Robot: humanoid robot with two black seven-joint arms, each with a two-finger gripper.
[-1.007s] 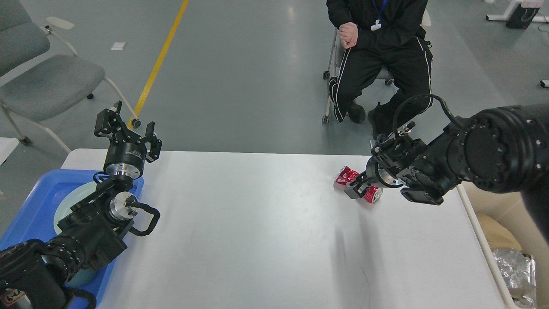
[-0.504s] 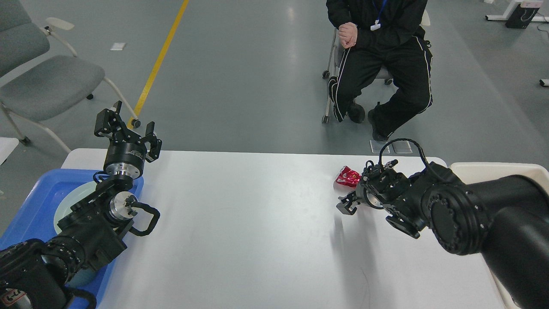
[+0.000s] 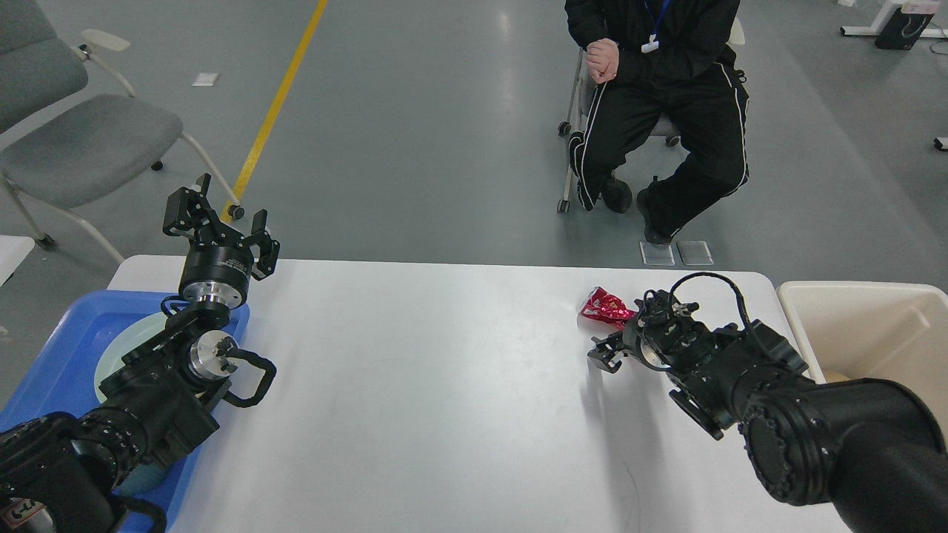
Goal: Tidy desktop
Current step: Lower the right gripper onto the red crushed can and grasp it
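Hovering low near the far right corner of the large white matte desktop (image 3: 444, 385), my right gripper (image 3: 606, 356), grip state unreadable, sits beside crumpled red foil wrapper (image 3: 603, 307); left gripper (image 3: 219, 222) spread, empty, above blue plastic tray (image 3: 55, 348).

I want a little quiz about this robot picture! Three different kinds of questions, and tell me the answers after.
1. True or false: the red wrapper lies on the desktop.
2. Which gripper is nearer the wrapper: A) left gripper B) right gripper?
3. Fill in: the pale plate sits in the ____ tray.

Key
1. True. It is crumpled, near the far edge.
2. B. The right gripper is just beside it; its fingers are too small and dark to tell if open. The left gripper stands open above the tray's far corner.
3. Blue.
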